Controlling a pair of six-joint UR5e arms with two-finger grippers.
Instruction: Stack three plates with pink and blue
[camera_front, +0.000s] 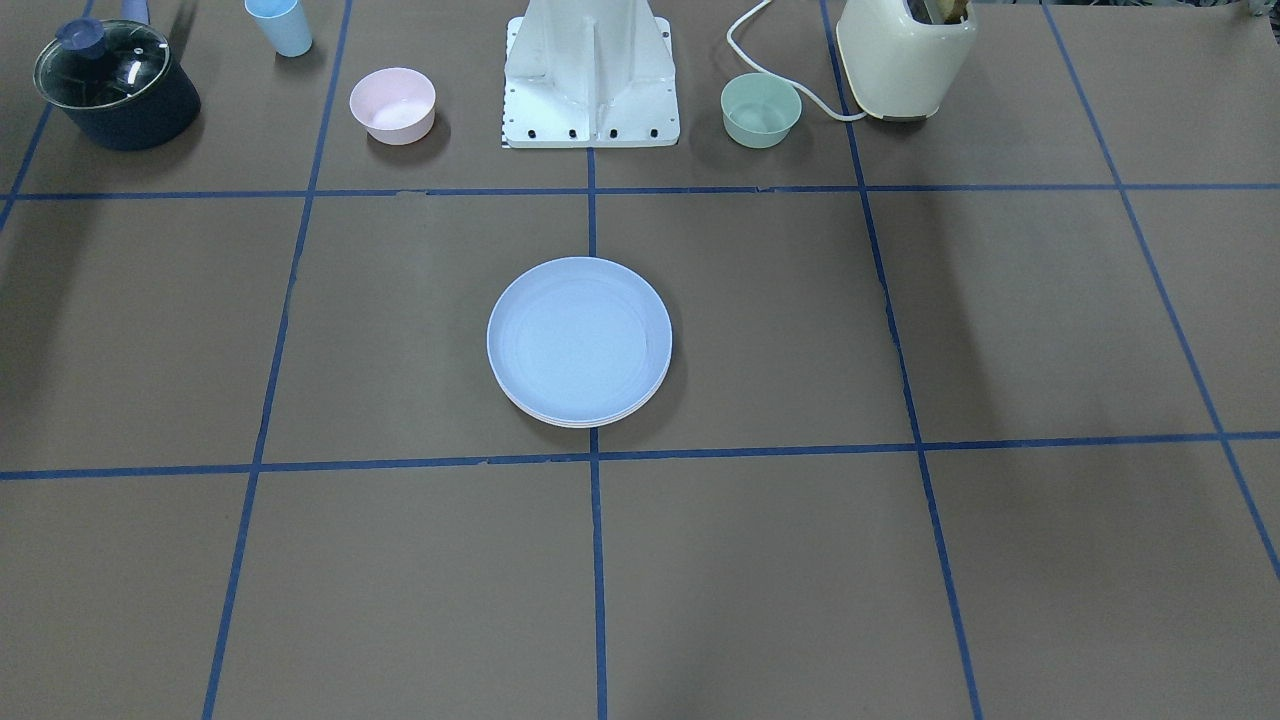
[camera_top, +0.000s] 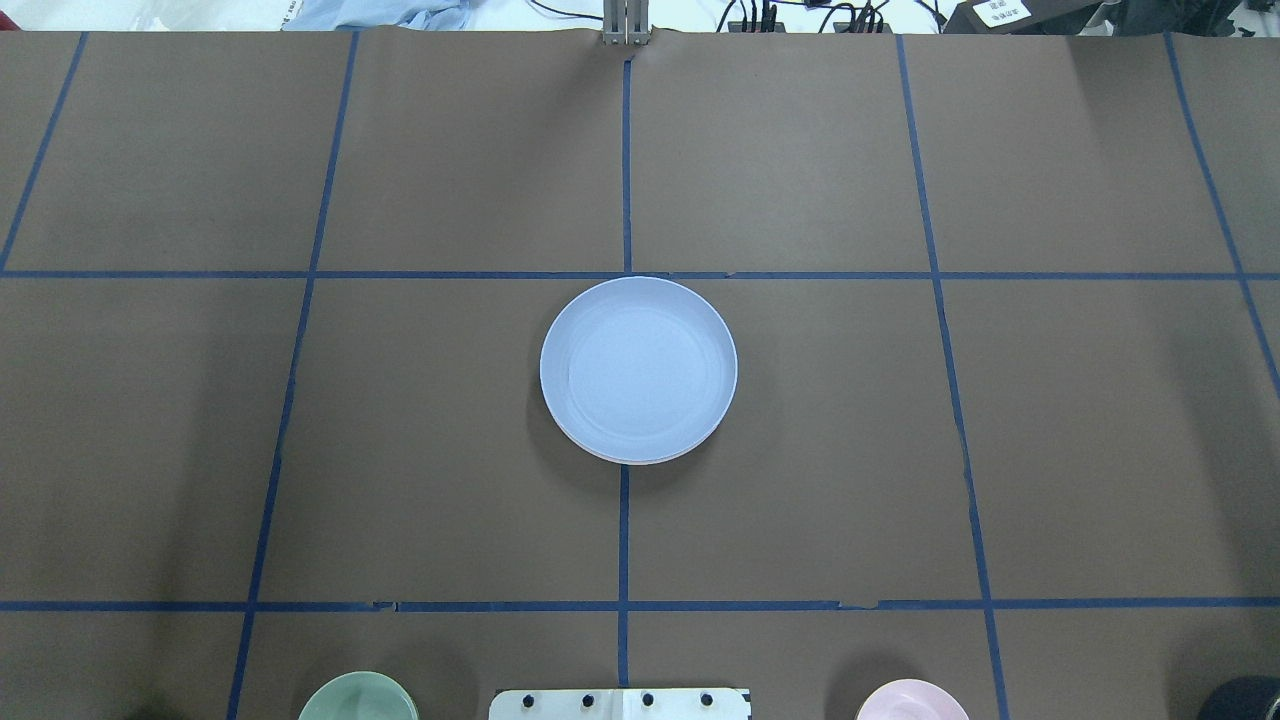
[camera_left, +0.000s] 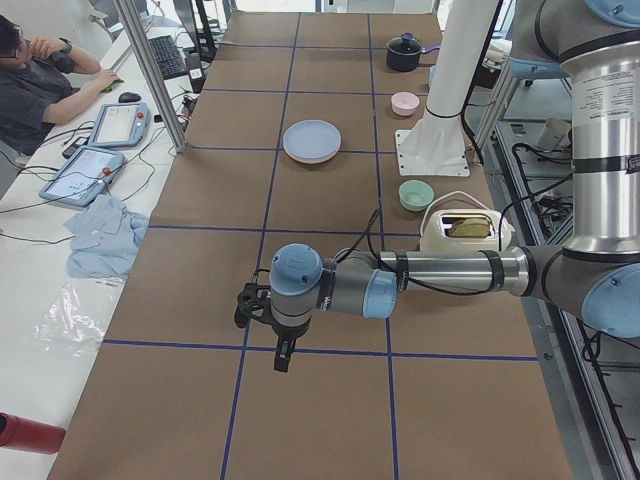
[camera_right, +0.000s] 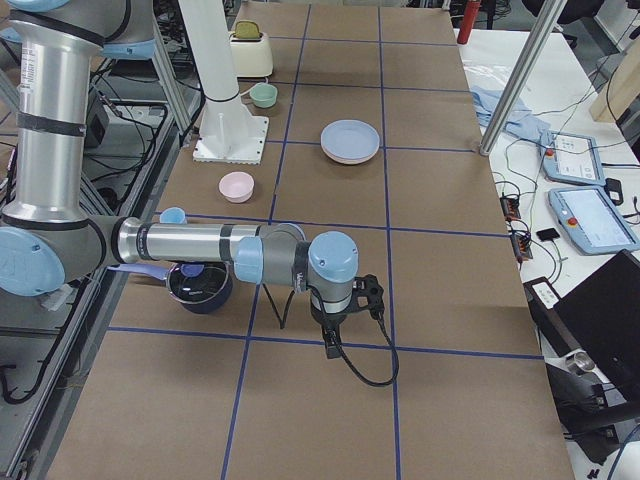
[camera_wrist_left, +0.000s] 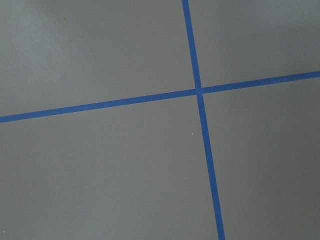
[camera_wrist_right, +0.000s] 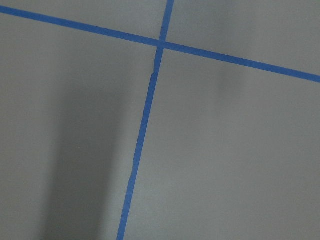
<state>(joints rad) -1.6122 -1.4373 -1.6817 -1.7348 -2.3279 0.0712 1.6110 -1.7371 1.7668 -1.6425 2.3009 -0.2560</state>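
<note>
While both arms hang low over the table (camera_front: 900, 560), the left pincer (camera_left: 283, 352) and right pincer (camera_right: 332, 343) show only side-on, so I cannot tell their spread. The blue plate (camera_front: 579, 338) tops a stack (camera_top: 640, 459) between them, well apart from each.

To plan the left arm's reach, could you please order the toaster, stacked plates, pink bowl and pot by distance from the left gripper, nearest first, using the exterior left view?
From the left gripper:
1. toaster, by the robot's side
2. stacked plates, mid-table
3. pink bowl, past the robot's base
4. pot, at the far end
</note>
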